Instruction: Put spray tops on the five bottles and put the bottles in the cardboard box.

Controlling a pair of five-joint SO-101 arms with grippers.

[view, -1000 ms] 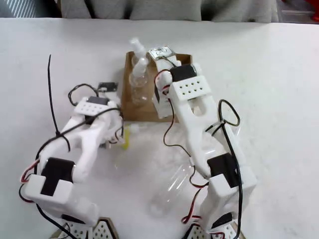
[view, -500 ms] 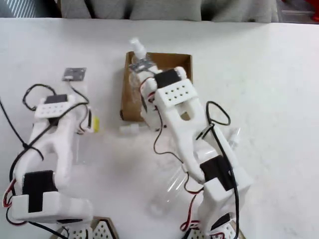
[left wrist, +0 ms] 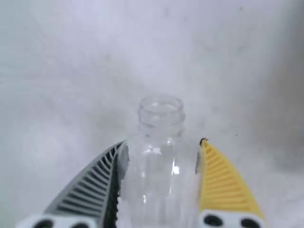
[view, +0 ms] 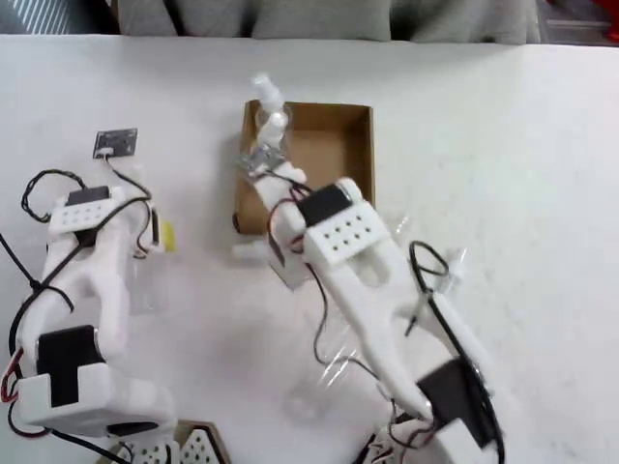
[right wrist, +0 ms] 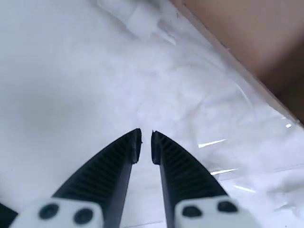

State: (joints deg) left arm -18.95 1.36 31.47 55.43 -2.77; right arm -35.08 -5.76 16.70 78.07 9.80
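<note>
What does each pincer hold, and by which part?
Left pincer grips an uncapped clear bottle by its body below the neck; right pincer holds nothing.

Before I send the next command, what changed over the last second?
The left gripper swung away from the cardboard box toward its own side of the table; an uncapped bottle sits in its grip. The right gripper drew back from over the box to the table in front of it, shut and empty. The two spray-topped bottles in the box and the loose spray top beside it stayed put.
</note>
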